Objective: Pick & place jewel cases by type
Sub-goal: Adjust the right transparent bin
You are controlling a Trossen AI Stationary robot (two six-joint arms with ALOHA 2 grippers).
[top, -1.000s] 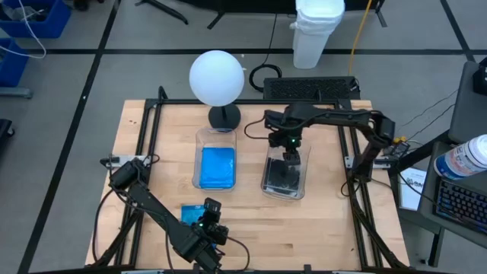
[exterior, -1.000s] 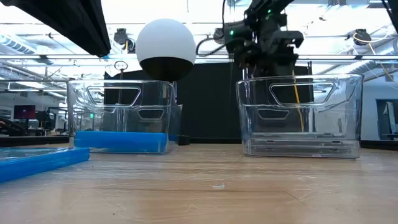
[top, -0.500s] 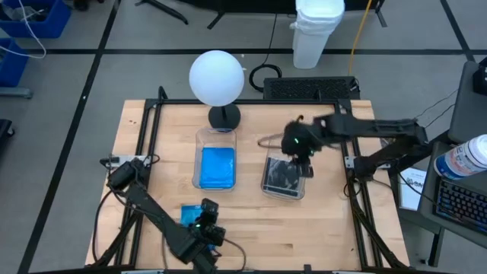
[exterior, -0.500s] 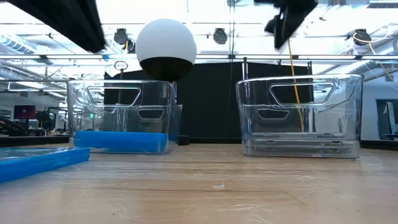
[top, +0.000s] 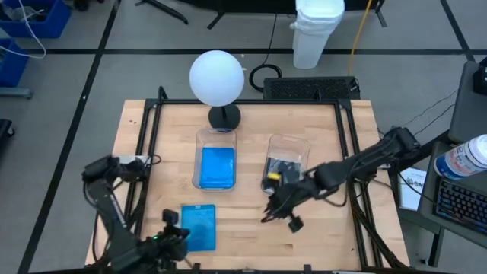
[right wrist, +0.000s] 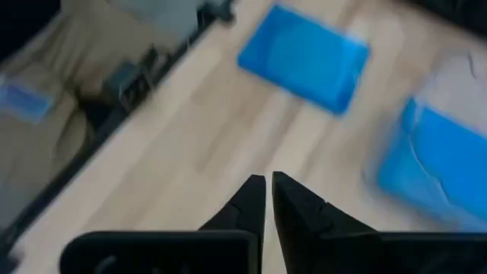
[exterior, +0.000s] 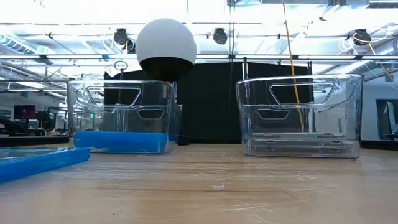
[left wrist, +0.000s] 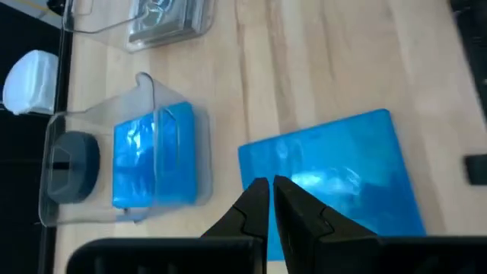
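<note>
Lying flat, blue jewel case (top: 199, 226) probably runs long axis front-to-back; left gripper (left wrist: 270, 190) and right gripper (right wrist: 267, 188) both pressed together, empty.

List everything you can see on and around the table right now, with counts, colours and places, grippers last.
Blue jewel case: one, loose on the table's near left.
Left tub: one, clear, centre-left; blue cases inside, count unclear.
Right tub: one, clear, centre-right; clear/grey cases inside, count unclear.
Lamp: one, white globe on a black base, behind the left tub.
White bin: one, on the floor beyond the table.
Left gripper: shut, empty, above the loose blue case.
Right gripper: shut, empty, over bare table in front of the right tub.
</note>
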